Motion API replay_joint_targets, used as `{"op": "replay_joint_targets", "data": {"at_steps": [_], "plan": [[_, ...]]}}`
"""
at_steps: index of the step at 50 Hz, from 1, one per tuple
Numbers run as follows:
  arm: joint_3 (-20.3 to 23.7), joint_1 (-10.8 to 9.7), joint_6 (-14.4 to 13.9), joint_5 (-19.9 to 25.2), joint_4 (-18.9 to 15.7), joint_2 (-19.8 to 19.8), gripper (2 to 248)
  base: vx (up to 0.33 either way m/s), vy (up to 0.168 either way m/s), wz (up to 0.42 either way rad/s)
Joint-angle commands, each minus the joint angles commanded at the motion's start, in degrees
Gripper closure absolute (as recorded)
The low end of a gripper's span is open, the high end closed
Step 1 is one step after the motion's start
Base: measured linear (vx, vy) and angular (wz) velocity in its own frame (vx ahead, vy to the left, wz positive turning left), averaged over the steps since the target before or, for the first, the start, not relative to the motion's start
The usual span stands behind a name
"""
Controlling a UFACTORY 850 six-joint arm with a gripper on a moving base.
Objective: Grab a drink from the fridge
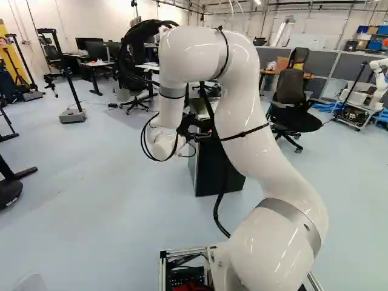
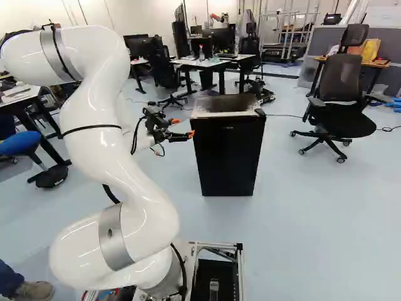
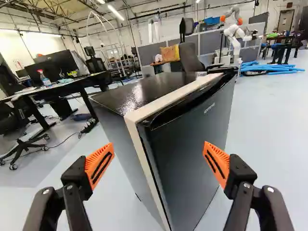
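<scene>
1. The gripper (image 2: pixel 183 128) has its 2 jaws released, wide apart; it is left of the fridge (image 2: pixel 229 157) in the right base view.
2. The fridge stands upright on the floor (image 2: pixel 313 219), ahead of the jaws; the arm (image 1: pixel 260 145) partly covers it in the left base view.
3. Its dark door (image 3: pixel 192 154) looks closed, though the seam is hard to read. The drink is hidden from view.
4. 1 chair (image 2: pixel 341 81) stands right of the fridge in the right base view.
5. 1 bottle (image 3: pixel 44 79) is on a desk (image 3: pixel 57 89).
</scene>
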Motion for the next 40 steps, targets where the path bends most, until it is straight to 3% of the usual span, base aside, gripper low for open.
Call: {"op": "replay_joint_targets", "data": {"at_steps": [40], "plan": [[-3.1,-2.86,0.0,-0.77,0.0,-1.76,3,0.0,0.0,0.0]]}}
